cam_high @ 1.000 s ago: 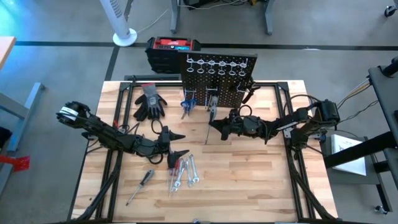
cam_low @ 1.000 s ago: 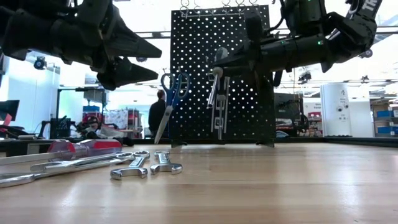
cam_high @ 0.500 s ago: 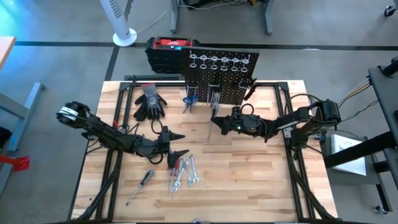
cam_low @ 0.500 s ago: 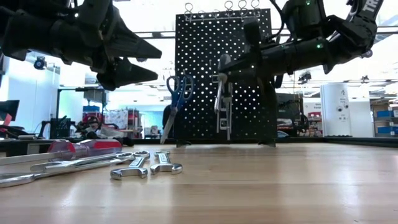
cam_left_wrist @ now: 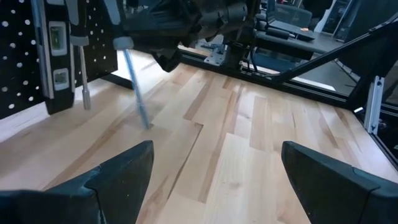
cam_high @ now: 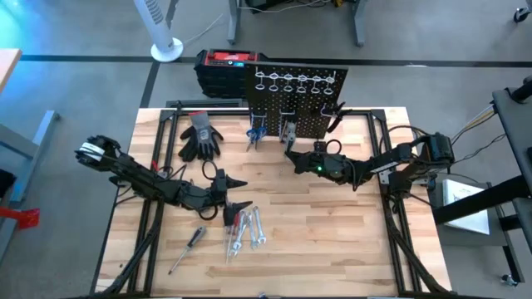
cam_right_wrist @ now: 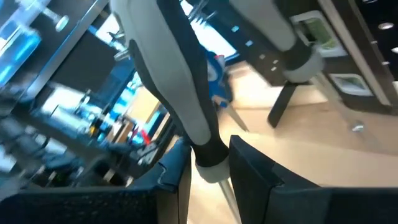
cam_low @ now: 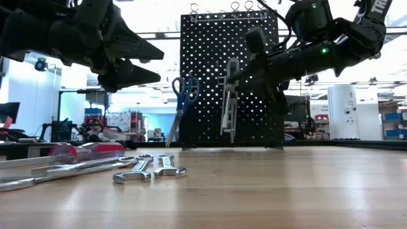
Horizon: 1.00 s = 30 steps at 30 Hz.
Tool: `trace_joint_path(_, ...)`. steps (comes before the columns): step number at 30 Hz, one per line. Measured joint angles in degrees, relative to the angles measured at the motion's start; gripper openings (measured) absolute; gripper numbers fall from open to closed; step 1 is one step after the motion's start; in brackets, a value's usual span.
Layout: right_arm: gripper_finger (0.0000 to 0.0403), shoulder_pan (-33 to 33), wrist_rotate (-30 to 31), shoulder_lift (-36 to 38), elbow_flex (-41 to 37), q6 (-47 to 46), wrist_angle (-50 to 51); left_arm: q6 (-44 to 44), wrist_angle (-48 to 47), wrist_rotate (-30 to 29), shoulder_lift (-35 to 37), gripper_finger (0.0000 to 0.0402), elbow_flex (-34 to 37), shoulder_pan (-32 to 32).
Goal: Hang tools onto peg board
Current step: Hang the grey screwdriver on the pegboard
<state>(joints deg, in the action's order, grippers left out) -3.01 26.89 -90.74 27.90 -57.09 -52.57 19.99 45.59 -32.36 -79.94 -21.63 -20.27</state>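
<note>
the peg board (cam_high: pixel 298 104) has slid back as the right gripper (cam_high: pixel 293 155) pushes in, pinching a grey-handled screwdriver (cam_right_wrist: pixel 177 74) at its face. another shove could tip it. left gripper (cam_high: pixel 235 193) hangs spread above the wrenches (cam_high: pixel 246 232).

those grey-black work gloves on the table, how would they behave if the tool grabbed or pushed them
The work gloves lie crumpled and flat on the wooden table, so they are probably floppy and would sag from a pinch. They look like fabric, so likely light, and a push might bunch them rather than slide them cleanly. Rolling or breaking seems unlikely.
</note>
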Motion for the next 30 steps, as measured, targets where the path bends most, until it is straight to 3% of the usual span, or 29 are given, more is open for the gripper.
trace_joint_path(13,0.0119,2.48,1.94,0.13,-0.22,-1.00,4.76,0.53,-0.36,-0.11,0.00,0.0343,0.00,-0.44)
trace_joint_path(18,0.0133,6.14,9.38,0.26,-0.17,0.62,6.42,0.68,-0.59,-1.95,0.00,0.0343,0.00,-1.40)
trace_joint_path(24,0.0112,10.80,14.94,0.28,-0.13,3.91,9.16,1.67,-4.29,-9.88,0.00,0.0343,0.02,-3.64)
trace_joint_path(30,0.0077,15.72,18.29,1.94,-0.13,10.81,9.16,3.13,-5.34,-9.76,0.00,0.0343,0.02,-4.20)
